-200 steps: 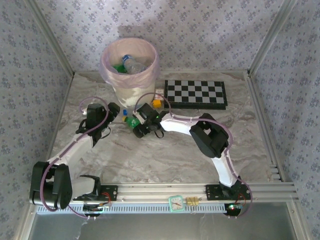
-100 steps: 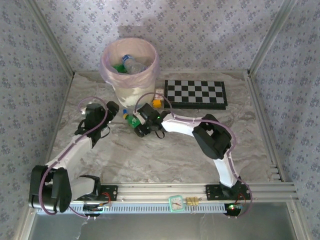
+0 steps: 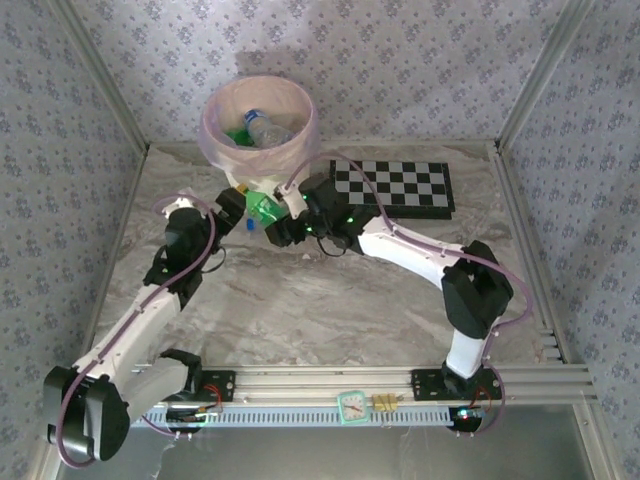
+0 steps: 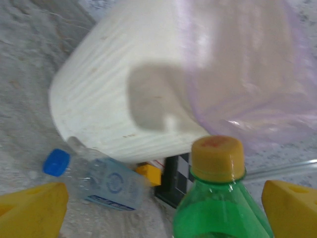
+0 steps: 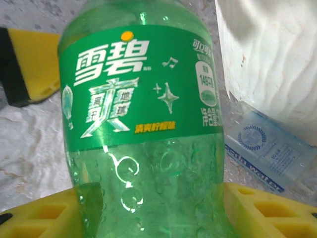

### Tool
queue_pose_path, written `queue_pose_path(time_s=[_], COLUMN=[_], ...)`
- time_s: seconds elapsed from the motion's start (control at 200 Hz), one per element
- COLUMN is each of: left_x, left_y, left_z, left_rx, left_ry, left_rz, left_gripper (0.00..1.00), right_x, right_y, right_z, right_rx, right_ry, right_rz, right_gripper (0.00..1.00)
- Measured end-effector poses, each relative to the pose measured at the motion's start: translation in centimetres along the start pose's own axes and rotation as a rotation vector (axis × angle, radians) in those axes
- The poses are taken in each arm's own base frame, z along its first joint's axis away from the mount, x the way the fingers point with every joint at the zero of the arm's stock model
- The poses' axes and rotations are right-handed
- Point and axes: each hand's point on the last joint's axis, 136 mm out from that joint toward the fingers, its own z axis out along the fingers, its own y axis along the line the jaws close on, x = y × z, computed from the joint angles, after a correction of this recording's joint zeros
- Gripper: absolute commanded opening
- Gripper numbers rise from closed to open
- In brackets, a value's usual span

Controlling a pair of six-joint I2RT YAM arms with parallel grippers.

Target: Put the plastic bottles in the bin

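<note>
While clamping the green bottle (image 3: 262,210) with the right gripper (image 3: 272,222), held it just beside the bin (image 3: 308,128), below its rim, cap between the spread left gripper (image 3: 232,205).

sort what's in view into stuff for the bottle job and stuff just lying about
For the job: green bottle, clear bottle with blue cap, bin, bottles already in it.
Lying about: checkerboard, yellow cube, small clock.
</note>
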Motion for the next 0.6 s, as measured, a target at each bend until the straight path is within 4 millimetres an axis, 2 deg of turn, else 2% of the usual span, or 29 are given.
queue_pose_path(time_s=[0.125,0.22,0.4,0.54,0.6], left_x=[0.7,1.4,2.8,2.8,2.9], left_y=[-2.3,-3.3,-3.5,-3.8,-3.9], left_z=[0.1,0.6,1.4,1.4,1.5], left_rx=[0.075,0.112,0.123,0.137,0.143], left_ry=[0.021,0.044,0.088,0.089,0.093], left_rz=[0.009,0.014,0.027,0.03,0.026], left_gripper=[1.0,0.98,0.88,0.77,0.76], right_x=[-0.6,-0.7,-0.1,-0.1,-0.3], right_y=[0.7,1.2,1.6,1.7,1.8], right_z=[-0.3,-0.4,-0.3,-0.4,-0.5], right_rx=[-0.042,-0.069,-0.097,-0.107,-0.11], right_ry=[-0.02,-0.026,-0.026,-0.034,-0.042], right_rz=[0.01,0.02,0.038,0.049,0.049], right_gripper=[0.49,0.49,0.49,0.49,0.49])
